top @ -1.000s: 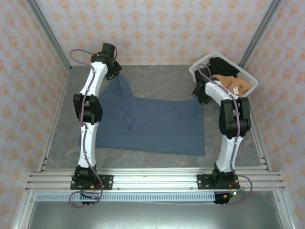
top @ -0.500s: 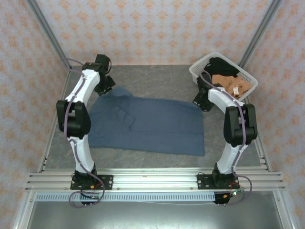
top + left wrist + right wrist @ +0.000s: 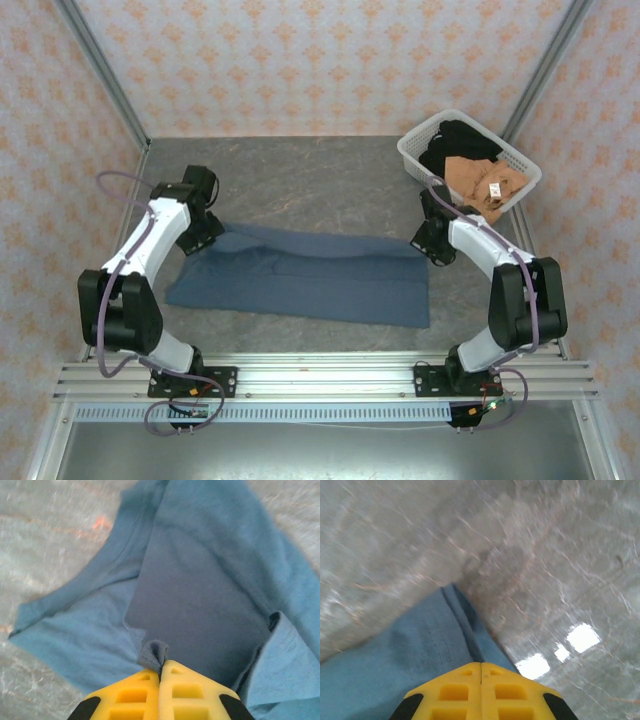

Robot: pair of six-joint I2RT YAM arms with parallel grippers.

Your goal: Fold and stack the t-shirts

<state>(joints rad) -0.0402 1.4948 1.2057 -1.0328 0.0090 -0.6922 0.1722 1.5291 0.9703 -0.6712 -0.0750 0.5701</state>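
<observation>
1. Both arms have pulled back toward the near edge, dragging the blue shirt's [image 3: 310,285] far hem over itself; the lengthwise fold looks half made.
2. Left gripper [image 3: 161,667] and right gripper [image 3: 481,666] each pinch that hem tight; the shirt lies mid-table [image 3: 320,175].
3. Three shirts: one blue, plus one tan shirt [image 3: 470,175] and one black shirt [image 3: 460,135] in the one basket [image 3: 415,150]; two grippers.

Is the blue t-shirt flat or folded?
Partly folded: the blue t-shirt has its far edge, pinched by left tool and right tool, doubled over.
</observation>
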